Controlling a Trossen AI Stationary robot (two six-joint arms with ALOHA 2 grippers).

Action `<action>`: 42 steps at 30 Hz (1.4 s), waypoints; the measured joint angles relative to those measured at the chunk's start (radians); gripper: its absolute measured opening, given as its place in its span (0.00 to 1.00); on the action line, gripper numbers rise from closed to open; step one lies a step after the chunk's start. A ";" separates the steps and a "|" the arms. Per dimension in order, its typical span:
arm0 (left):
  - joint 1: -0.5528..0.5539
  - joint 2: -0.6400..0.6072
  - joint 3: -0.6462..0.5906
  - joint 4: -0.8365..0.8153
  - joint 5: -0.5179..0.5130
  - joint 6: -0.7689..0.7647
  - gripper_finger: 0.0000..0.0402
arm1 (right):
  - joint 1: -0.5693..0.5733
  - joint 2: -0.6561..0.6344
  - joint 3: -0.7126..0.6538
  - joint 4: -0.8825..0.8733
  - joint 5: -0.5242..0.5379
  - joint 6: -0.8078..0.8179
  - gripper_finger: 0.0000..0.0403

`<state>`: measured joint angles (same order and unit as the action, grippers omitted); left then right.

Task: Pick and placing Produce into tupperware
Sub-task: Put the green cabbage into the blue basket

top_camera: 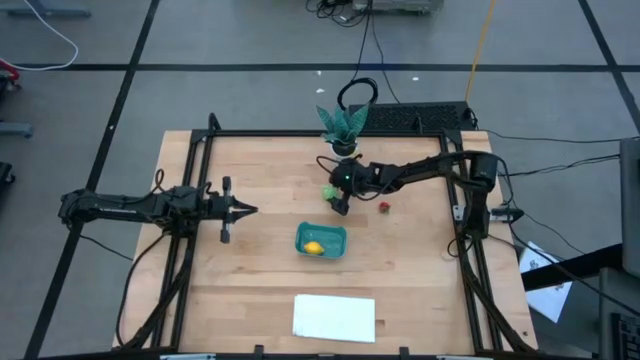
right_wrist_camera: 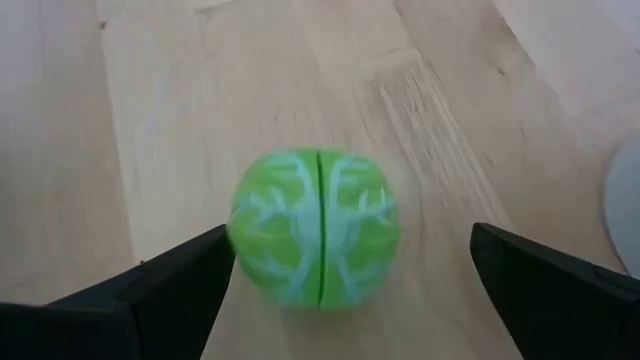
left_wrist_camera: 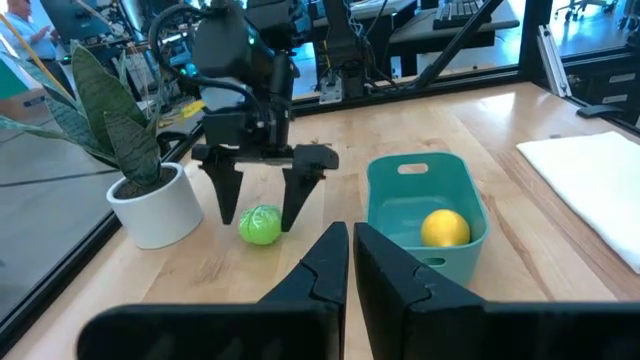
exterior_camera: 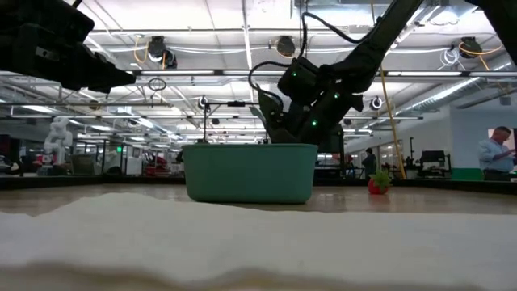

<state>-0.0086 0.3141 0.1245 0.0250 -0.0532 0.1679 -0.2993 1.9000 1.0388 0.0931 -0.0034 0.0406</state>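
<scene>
The round green piece (left_wrist_camera: pixel 260 224) (right_wrist_camera: pixel 315 228) (top_camera: pixel 328 192) rests on the wooden table in front of the potted plant. My right gripper (left_wrist_camera: pixel 261 212) (right_wrist_camera: pixel 350 275) (top_camera: pixel 338 198) points down over it, open, with one finger on each side. The teal tub (top_camera: pixel 321 241) (left_wrist_camera: pixel 428 195) (exterior_camera: pixel 250 172) stands near the table's middle, and the yellow lemon (top_camera: pixel 314 248) (left_wrist_camera: pixel 445 227) lies inside it. The tiny red piece (top_camera: pixel 384 207) (exterior_camera: pixel 377 185) lies on the table to the right of the green one. My left gripper (top_camera: pixel 246 209) (left_wrist_camera: pixel 351 265) hovers shut, left of the tub. My right gripper straddles the green piece from above. One fingertip (right_wrist_camera: pixel 205 262) stands right at the piece's side (right_wrist_camera: pixel 240 240). I cannot tell whether it touches. The other finger (right_wrist_camera: pixel 520 265) is clearly apart from it. The piece sits on the table.
A leafy plant in a white pot (top_camera: pixel 343 125) (left_wrist_camera: pixel 150 205) stands just beyond the green piece. A flat white sheet (top_camera: pixel 334 317) (left_wrist_camera: pixel 600 180) (exterior_camera: pixel 242 234) lies near the table's near edge. Black frame rails (top_camera: pixel 190 200) run along both sides. A person (exterior_camera: pixel 494 153) is far off in the room.
</scene>
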 joint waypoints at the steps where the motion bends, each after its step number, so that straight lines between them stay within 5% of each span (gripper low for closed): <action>1: 0.000 0.000 0.000 0.001 0.000 0.003 0.06 | 0.000 0.004 0.001 0.001 0.000 0.001 0.98; 15: 0.000 0.000 0.000 -0.001 0.000 0.003 0.06 | 0.000 0.018 0.001 0.043 0.002 -0.001 0.96; 32: 0.000 0.000 0.000 -0.007 0.000 -0.006 0.06 | 0.000 0.018 0.002 0.061 -0.001 -0.030 0.55; 42: 0.000 0.000 0.000 -0.008 0.000 -0.009 0.06 | 0.014 0.017 0.073 -0.010 -0.052 -0.037 0.59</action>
<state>-0.0086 0.3138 0.1243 0.0174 -0.0528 0.1588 -0.2854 1.9175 1.1118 0.0827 -0.0549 0.0040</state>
